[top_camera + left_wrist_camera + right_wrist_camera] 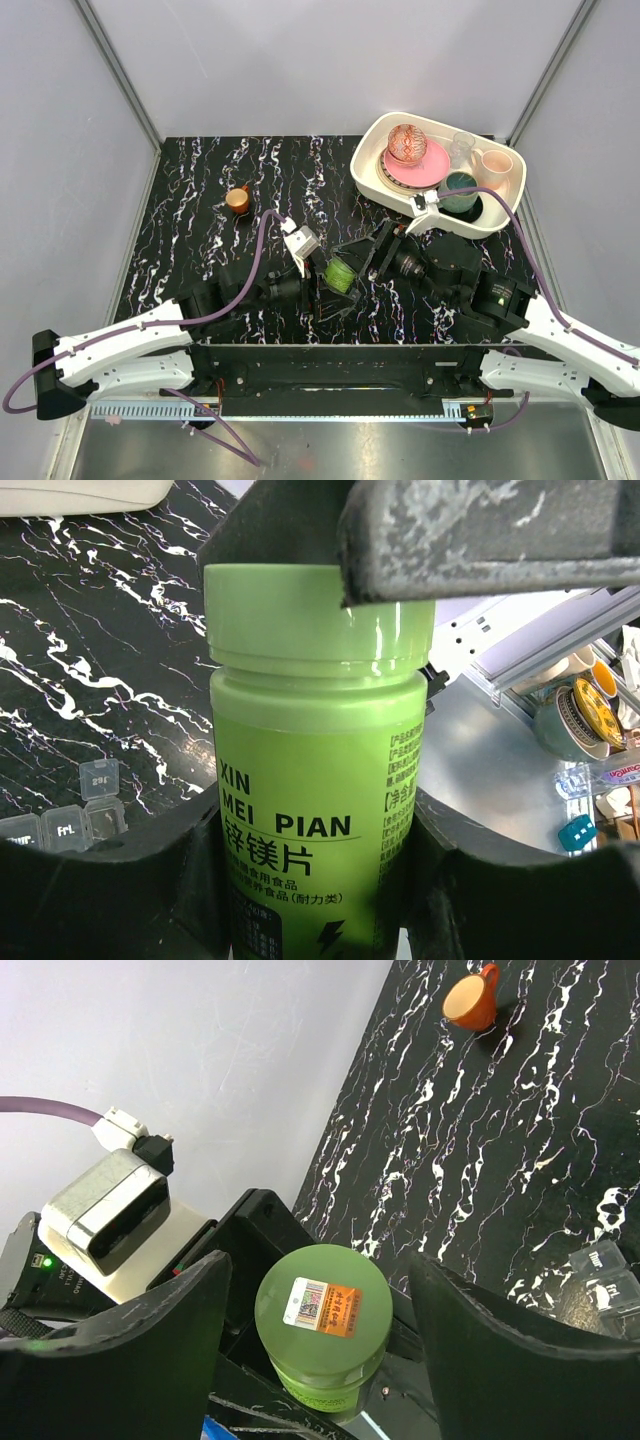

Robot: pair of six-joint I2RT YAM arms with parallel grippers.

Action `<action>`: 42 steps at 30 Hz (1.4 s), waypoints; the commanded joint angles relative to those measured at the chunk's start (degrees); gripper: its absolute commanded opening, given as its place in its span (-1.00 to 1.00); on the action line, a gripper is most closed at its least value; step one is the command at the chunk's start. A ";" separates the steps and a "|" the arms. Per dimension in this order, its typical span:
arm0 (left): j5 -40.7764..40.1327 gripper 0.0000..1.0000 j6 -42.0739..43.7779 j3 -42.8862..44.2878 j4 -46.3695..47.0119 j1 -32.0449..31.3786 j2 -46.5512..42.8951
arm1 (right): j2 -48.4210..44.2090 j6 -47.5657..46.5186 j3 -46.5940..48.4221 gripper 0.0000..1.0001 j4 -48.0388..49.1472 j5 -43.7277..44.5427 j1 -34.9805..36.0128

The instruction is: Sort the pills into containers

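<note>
Bottle [320,780]: glossy green plastic cyl.; pillbox [70,820] square cells, prob. clear.

My left arm [130,345] stretches from 8 o'clock toward the middle of the counter, and my right arm [560,335] from 4 o'clock. The two wrists meet there. My left gripper [315,880] is clamped on the body of the green bottle [310,730], one finger pressing each side. My right gripper [320,1300] sits around the bottle's top, jaws spread, with a gap at 3 and 9 o'clock.
</note>
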 commanded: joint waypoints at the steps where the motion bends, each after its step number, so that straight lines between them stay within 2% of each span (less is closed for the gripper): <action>1: -1.06 -1.00 0.64 3.04 3.93 0.15 -0.14 | -0.56 -0.71 0.98 0.51 2.65 -1.12 0.65; 7: -1.68 -1.00 0.38 2.95 4.10 0.15 -0.14 | 0.14 -0.97 0.46 0.47 2.73 -2.09 0.73; 16: -2.29 -1.00 0.12 2.60 4.19 0.15 -0.57 | 0.14 -1.68 -0.16 0.26 2.73 -3.15 0.74; 27: -2.47 -1.00 -0.15 2.60 4.37 0.15 -0.49 | 0.32 -2.56 -0.69 0.19 2.73 -4.64 0.73; 30: -2.03 -1.00 -0.32 2.25 4.80 0.15 -0.75 | 0.14 -4.05 -0.78 -0.09 2.82 -5.86 0.73; 33: -0.89 -1.00 -0.41 1.46 5.94 0.15 -1.36 | -0.91 -6.16 -1.12 -0.47 3.70 -7.01 0.82; 34: -0.71 -1.00 -0.50 0.85 6.38 0.15 -1.63 | -1.96 -6.51 -1.74 -0.70 4.05 -7.10 0.74; 35: -0.36 -1.00 -0.85 0.58 7.26 0.15 -1.89 | -2.58 -6.95 -2.09 -0.78 5.01 -7.27 0.73; 42: 6.21 -1.00 -0.94 -1.97 12.45 0.15 -3.30 | -7.50 -13.01 -5.60 -0.99 10.98 -11.92 0.74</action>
